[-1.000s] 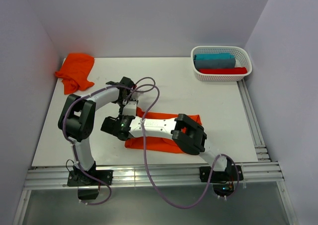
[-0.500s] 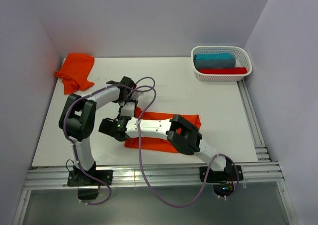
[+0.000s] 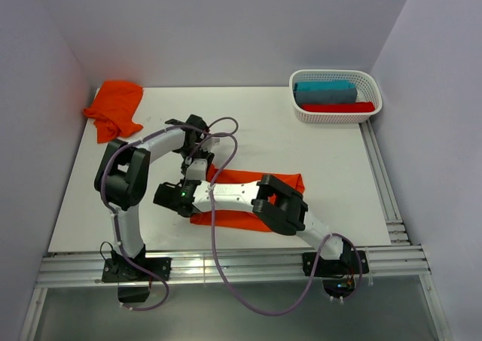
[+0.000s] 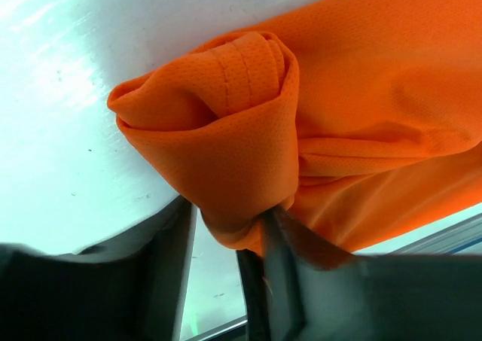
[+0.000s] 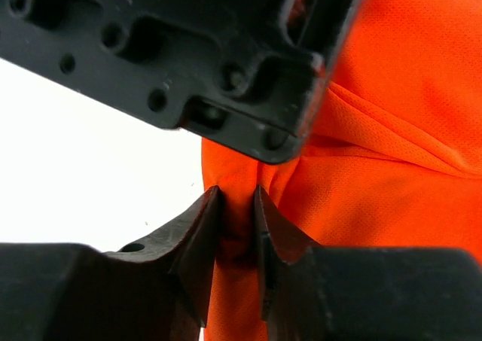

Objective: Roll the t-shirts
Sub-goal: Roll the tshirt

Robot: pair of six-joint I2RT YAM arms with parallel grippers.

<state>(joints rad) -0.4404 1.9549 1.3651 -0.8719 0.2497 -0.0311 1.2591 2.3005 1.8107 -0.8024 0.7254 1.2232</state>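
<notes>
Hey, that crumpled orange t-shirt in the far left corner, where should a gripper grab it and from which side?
I'd pinch the crumpled t-shirt at its near flap, descending from above on the side away from the left wall. The heap is bunched against it; that flap seems to lie flat and free on the table.

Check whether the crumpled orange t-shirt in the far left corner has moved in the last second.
No. The crumpled t-shirt lies unchanged at the far left corner of the table.
</notes>
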